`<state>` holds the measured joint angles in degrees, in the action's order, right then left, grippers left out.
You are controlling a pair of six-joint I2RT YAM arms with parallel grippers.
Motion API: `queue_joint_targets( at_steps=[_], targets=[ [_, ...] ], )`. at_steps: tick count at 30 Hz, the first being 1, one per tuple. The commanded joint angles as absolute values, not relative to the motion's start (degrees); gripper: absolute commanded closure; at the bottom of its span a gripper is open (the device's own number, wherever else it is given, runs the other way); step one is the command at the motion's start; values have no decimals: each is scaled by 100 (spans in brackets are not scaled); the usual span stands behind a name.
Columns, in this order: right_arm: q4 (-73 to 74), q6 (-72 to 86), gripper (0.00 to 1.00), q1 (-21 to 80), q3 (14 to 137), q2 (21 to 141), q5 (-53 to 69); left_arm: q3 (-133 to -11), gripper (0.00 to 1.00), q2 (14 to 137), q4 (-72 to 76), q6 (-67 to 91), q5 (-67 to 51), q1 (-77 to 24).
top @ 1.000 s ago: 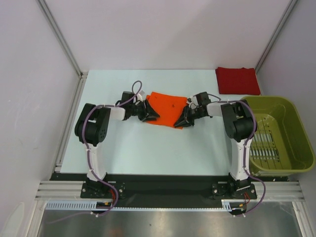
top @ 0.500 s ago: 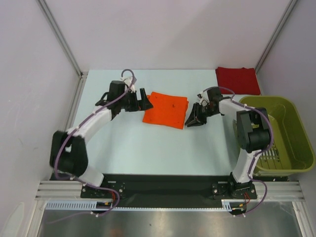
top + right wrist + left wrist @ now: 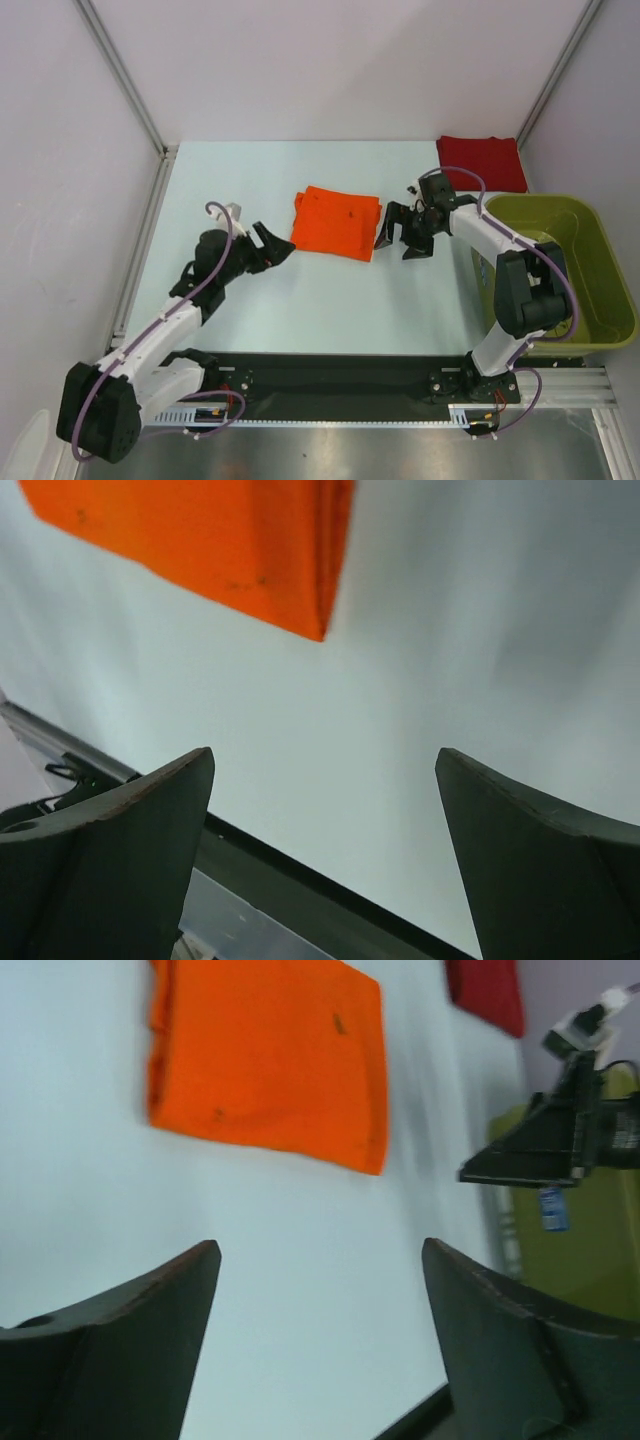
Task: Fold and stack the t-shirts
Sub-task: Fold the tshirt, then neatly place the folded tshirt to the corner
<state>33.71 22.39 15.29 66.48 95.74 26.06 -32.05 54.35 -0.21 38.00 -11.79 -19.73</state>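
Orange t-shirt [image 3: 336, 222], folded, lies mid-table toward the far edge. Dark red t-shirt [image 3: 481, 163] (also folded) waits at the far right corner, probably as the stack's base. Left gripper [image 3: 279, 246] and right gripper [image 3: 401, 244] flank the orange one, fingers spread and empty.

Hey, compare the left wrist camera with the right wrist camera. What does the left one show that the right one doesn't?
Only the left wrist view shows the dark red t-shirt, the olive-green basket and the right pincer seen from outside; it also takes in most of the folded orange t-shirt. Both wrist views show the dark rail along the table's edge. Both show the orange t-shirt lying on the pale table, and each looks out between its own open, empty fingers: the left pincer in one, the right pincer in the other.
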Motion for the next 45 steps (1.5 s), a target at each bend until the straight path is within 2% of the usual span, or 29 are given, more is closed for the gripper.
queue_joint_targets(
  at_steps=[1,3,7,11,13,14,15,17,19,21,22,25,28,32,39,45],
  targets=[
    [3804,2365,0,1433,6916,9404,1830,-2298,15,5633,2539,5736,-2205,-2178],
    [3963,2233,0,1415,7136,9413,1679,-2180,21,6018,2996,6195,-2006,-2468],
    [4192,2004,0,1214,7698,9387,1494,-2303,21,6983,4108,6888,-1348,-3293],
    [4034,2030,0,800,7997,9509,2231,-2285,21,8302,5552,8260,-318,-3945],
    [4200,1995,0,738,8321,9658,2224,-2460,23,9091,6070,8821,312,-4278],
    [4279,1978,0,738,8393,9711,2180,-2513,26,9305,6134,9059,516,-4376],
    [4376,1943,0,747,8446,9738,2127,-2557,36,9490,6170,9305,727,-4481],
    [4429,1925,0,695,8516,9782,2004,-2619,46,9825,6083,9886,1446,-4798],
    [4500,1899,0,607,8490,9808,2004,-2968,45,9800,5307,9783,1670,-4913],
    [4509,1872,0,554,8403,9800,2039,-3364,32,9660,4268,9458,1906,-4931],
    [4491,1846,0,545,8368,9800,2039,-3592,31,9703,3889,9405,1942,-4939],
    [4456,1784,0,519,8262,9791,2039,-3682,32,10194,4122,9955,1978,-4939],
    [4439,1784,0,492,8288,9852,2100,-4050,33,10484,3562,10142,2074,-4957],
    [4395,1898,0,483,8507,10037,2206,-4271,39,10670,3350,10257,2039,-4966],
    [4325,2126,0,475,8999,10476,2408,-4544,34,10608,2399,10318,2074,-4992],
    [4299,2390,0,475,9281,10784,2558,-4807,39,10951,2295,10459,2074,-4922]
  ],
)
